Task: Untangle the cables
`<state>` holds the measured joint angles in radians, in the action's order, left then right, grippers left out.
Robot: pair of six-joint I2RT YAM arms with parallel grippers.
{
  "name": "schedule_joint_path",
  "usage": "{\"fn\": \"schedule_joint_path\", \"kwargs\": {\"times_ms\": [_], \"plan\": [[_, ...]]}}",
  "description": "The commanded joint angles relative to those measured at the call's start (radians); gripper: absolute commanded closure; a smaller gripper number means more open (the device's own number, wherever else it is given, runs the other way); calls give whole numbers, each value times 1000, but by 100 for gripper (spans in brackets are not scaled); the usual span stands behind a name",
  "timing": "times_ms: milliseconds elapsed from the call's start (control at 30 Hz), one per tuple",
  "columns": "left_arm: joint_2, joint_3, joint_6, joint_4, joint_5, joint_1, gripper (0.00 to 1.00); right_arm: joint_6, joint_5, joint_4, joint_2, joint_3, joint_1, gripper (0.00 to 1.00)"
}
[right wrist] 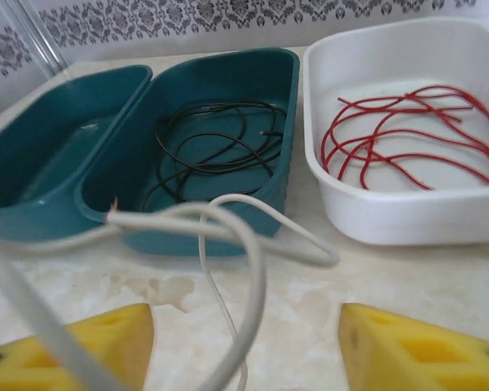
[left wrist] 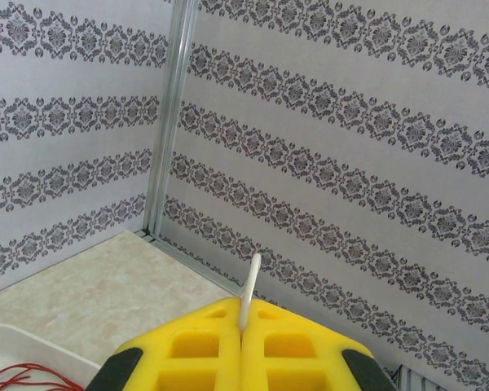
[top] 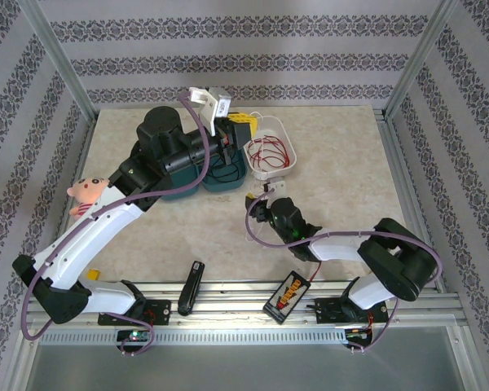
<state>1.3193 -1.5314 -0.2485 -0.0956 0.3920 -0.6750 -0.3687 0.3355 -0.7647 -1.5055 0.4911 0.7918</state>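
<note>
From above, you see the thin red wire coil (top: pixel 269 152) in the white plastic tub (top: pixel 282 126), upper centre; at the left wrist, your left gripper (left wrist: pixel 243 322) pinches the thin white wire (left wrist: pixel 249 289); at the right wrist, your right gripper (right wrist: pixel 244 326) stands spread around its loops, below the thin black wire coil (right wrist: pixel 212 151) in the teal plastic tub (right wrist: pixel 228 69).

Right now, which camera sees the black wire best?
The right wrist camera: the black wire lies coiled, close and clear, in the teal tub. In the top camera it is tiny and faint inside that tub.
</note>
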Motion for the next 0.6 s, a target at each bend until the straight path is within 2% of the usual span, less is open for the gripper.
{"fn": "schedule_joint_path", "kwargs": {"times_ms": [0,100,200,400,567], "plan": [[-37,-26,4,20,-16,-4,100,-25,26,-50,-18,13,-17,61],[-55,-26,19,-13,-76,24,100,-41,30,-30,-5,-9,-23,80],[-82,-34,48,-38,-135,76,100,-56,33,5,24,-43,-32,88],[-135,-50,27,-35,-194,238,100,-96,68,69,94,-126,-49,87],[-146,-63,20,-31,-197,294,100,-118,83,98,144,-180,-60,89]]}}
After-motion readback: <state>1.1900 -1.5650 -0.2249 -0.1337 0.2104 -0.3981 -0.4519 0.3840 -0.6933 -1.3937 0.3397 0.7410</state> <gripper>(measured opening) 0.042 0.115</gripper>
